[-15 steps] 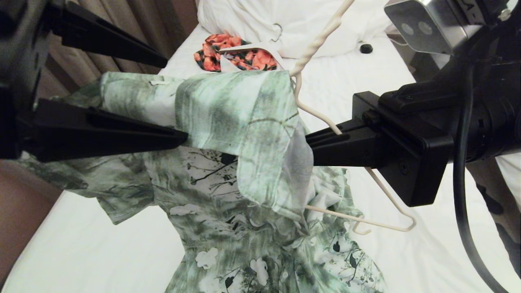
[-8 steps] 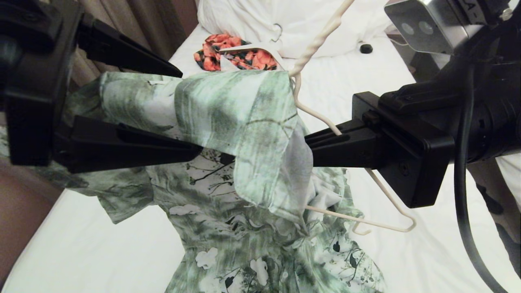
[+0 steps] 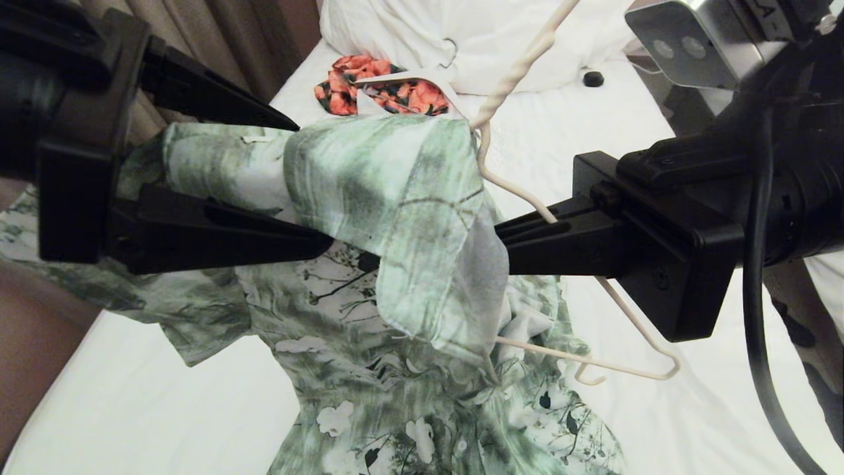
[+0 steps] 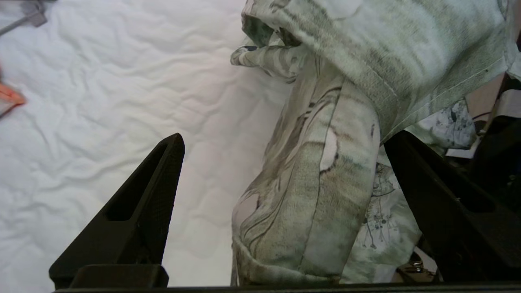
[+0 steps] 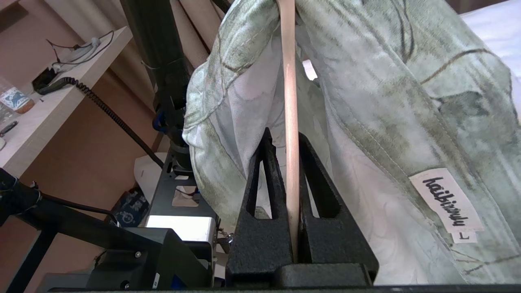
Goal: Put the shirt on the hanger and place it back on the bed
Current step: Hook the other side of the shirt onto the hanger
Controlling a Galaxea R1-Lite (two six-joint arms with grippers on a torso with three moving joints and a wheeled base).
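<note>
You are mid-way through dressing the hanger (image 3: 521, 194): the right gripper (image 3: 508, 247) has its fingers pressed together on the hanger's cream wire arm, holding it up above the bed (image 3: 165, 409), and the wire runs straight between those fingers in the right wrist view (image 5: 291, 162). The shirt (image 3: 389, 218) is draped over the hanger's far shoulder, with its collar folded across the top and its printed body hanging down to the sheet below; the near shoulder of the hanger still pokes out bare beyond the fabric. The left gripper (image 3: 310, 185) has its fingers spread wide on either side of the gathered shoulder fabric, gripping nothing. As I read it, your next move calls for closing that left gripper on a fold of cloth and drawing it across toward the bare end of the hanger, while the right grip stays firm so the wire does not twist. Watch the loose collar, which looks likely to slip. Beyond the hanger, toward the head of the bed, lie an orange floral garment (image 3: 369, 89) on a thick white hanger, a big white pillow (image 3: 409, 33) and a small black object (image 3: 593, 78). The sheet is white and lightly wrinkled; brown curtains (image 3: 217, 46) hang beside the bed on the left gripper's side.
</note>
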